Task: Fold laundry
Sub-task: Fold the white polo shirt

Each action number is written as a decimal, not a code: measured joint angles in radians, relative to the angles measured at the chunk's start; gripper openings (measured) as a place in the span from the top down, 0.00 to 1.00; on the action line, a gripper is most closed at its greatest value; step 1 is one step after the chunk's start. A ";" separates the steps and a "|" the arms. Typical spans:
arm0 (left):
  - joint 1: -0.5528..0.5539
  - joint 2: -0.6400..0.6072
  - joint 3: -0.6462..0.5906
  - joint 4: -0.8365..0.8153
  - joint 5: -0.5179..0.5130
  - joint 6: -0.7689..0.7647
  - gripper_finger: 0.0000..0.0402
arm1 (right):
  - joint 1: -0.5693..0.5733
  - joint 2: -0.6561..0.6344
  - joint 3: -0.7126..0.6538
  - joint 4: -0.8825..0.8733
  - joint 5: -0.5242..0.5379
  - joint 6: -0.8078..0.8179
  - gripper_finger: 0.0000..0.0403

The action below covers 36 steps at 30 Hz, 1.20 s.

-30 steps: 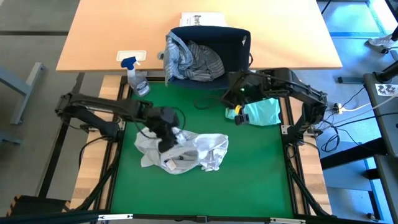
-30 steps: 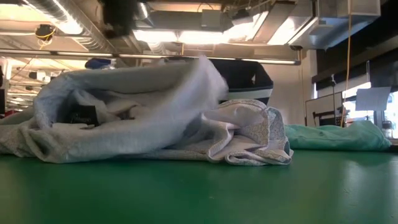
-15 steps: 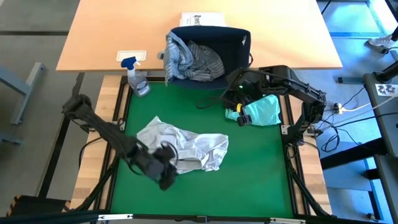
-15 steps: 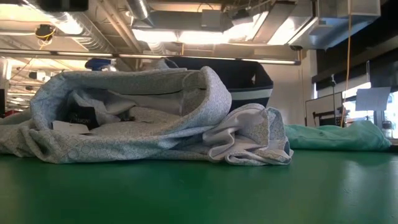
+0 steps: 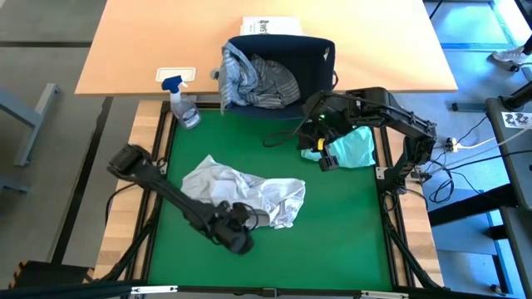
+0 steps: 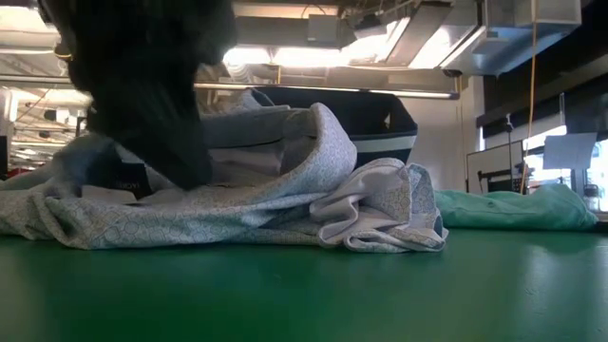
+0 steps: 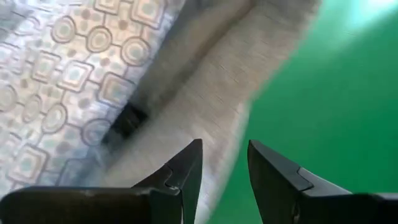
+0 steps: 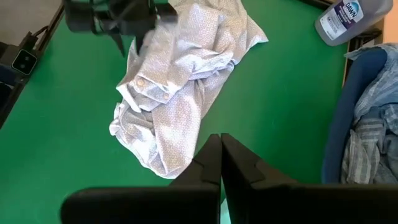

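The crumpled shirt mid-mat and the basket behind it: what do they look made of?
The patterned shirt looks like thin woven cloth, matte: it creases softly and shows a small printed geometric pattern and a button. The basket seems soft navy fabric; its walls look slightly slack, though the frames leave any stiffening open.

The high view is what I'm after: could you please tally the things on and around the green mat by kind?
Garments: 3 - white patterned shirt, mint-teal garment, grey-blue striped shirt
Fabric basket: 1
Spray bottle: 1
Printed sheet: 1
White plate on the desk: 1
Total: 7
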<state>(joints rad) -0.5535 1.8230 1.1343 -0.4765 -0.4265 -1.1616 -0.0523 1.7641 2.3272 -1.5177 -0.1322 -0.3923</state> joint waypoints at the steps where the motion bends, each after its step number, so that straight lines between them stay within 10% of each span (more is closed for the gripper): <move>1: 0.007 0.014 0.000 0.000 -0.006 0.033 0.70 | 0.000 0.000 0.000 0.000 0.000 0.000 0.99; 12: 0.069 0.109 0.002 0.009 0.026 0.386 0.72 | 0.000 0.000 0.000 0.001 0.001 0.002 0.99; 17: 0.102 0.064 0.004 -0.082 0.057 0.532 0.92 | -0.001 0.000 0.000 0.000 0.049 0.002 0.99; 30: 0.203 -0.534 0.041 -0.258 0.176 0.754 0.98 | -0.001 0.000 0.000 0.019 0.069 0.057 0.99; 36: 0.267 -0.785 0.041 -0.246 0.079 0.803 0.96 | -0.001 0.009 0.000 0.072 0.069 0.199 0.99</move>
<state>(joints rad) -0.2865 1.0383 1.1755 -0.7224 -0.3474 -0.3587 -0.0528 1.7729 2.3272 -1.4454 -0.0635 -0.1930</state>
